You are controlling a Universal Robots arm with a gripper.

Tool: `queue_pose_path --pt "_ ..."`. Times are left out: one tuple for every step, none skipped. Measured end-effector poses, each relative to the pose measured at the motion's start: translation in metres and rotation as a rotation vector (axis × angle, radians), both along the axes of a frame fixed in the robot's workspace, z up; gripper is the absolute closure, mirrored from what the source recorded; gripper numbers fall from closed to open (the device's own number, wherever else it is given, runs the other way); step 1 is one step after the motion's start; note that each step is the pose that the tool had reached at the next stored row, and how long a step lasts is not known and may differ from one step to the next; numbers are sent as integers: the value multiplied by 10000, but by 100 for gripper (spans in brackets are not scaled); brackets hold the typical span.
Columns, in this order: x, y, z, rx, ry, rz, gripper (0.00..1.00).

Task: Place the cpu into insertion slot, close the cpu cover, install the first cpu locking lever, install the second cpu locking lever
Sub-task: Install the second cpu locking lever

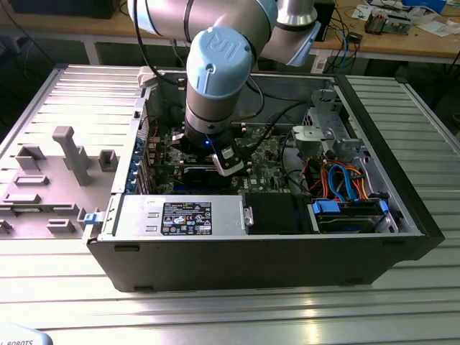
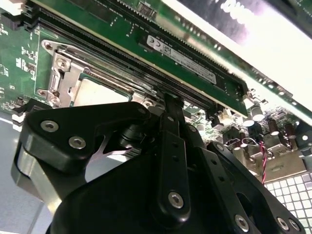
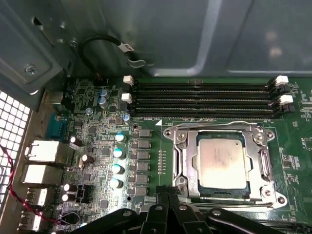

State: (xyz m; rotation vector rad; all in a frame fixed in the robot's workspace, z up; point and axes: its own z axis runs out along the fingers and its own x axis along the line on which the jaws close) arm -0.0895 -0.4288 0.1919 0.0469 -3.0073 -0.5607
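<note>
1. Arm: a single grey and light-blue robot arm [image 1: 215, 79] reaches down into an open computer case [image 1: 287, 244] lying on a slatted metal table [image 1: 215, 309]. Its wrist blocks most of the board beneath it in the exterior view.
2. Gripper [image 3: 165, 202]: black linkage fingers [image 3: 158, 214], low over the motherboard [image 3: 97, 141] just beside the socket edge. In the first wrist view the tips meet close together with no visible gap and nothing seen between them; the finger bases are cut off by the frame edge. In the second wrist view the gripper [image 2: 168, 105] body covers the lower half of the picture, and the tips end at the socket's edge.
3. Cpu [image 3: 222, 163]: silvery-grey square chip, lying flat in the insertion slot [image 3: 185, 163].
4. Cpu cover [image 3: 261, 161]: silvery frame plate, down flat around the chip, whose top shows through the window. In the second wrist view the cpu cover [image 2: 66, 73] is partly hidden behind the gripper.
5. Locking levers: thin metal rods run along the socket sides; whether they are latched is hard to make out.
6. Memory slots [image 3: 202, 97]: long black rows with white clips, just beyond the socket.
7. Grey fixture tray [image 1: 57, 172]: on the table at the exterior view's left, right beside the case.
</note>
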Motion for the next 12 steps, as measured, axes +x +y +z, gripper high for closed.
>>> queue_pose_path --pt "-3 13 -2 1 -1 -1 89" --pt "-5 26 -4 1 -1 -1 89" --pt "-8 32 -7 1 -1 -2 89" --pt "-10 33 -12 -3 1 0 89" --pt "-11 33 -13 -10 3 0 89" --pt "-11 33 -15 -17 1 -1 89" --pt "-12 33 -16 -37 -1 -2 89" --pt "-13 32 -16 -56 -2 -3 89" --pt "-14 32 -16 -70 -1 -3 89" --pt "-16 30 -15 -82 0 -1 89" --pt "-17 30 -15 -89 -1 -1 89" --pt "-17 29 -14 -93 -2 -1 89"
